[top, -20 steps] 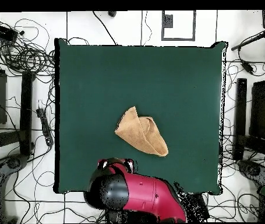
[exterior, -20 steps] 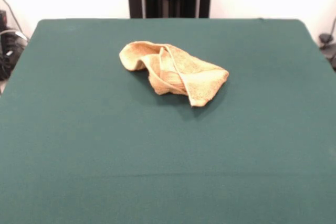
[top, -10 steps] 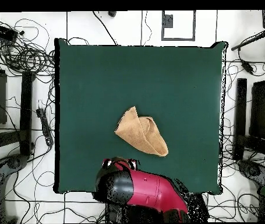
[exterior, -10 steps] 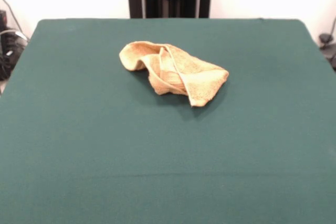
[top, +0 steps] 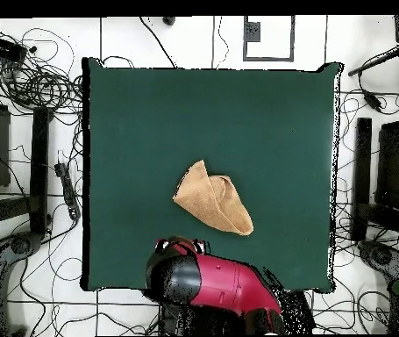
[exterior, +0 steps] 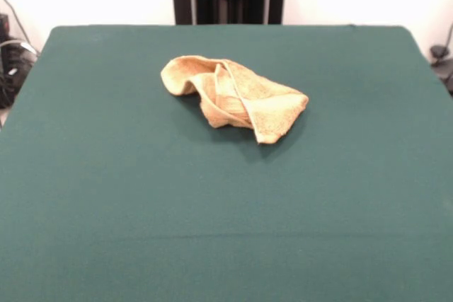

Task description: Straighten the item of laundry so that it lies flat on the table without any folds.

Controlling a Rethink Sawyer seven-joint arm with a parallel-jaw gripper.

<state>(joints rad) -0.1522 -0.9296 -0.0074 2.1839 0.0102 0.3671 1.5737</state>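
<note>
Bunched up in overlapping folds near the middle of the green bench (exterior: 106, 196), the towel (exterior: 233, 98) could easily get dragged as one lump if several layers are pinched together, and the fingers are open and hold nothing.

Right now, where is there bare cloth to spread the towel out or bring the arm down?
Bare table surrounds the crumpled towel on every side. In the front view the widest patch runs from the towel to the near edge, with clear strips left and right. The only crowding is in the overhead view, where the arm overhangs the table's base-side edge.
</note>
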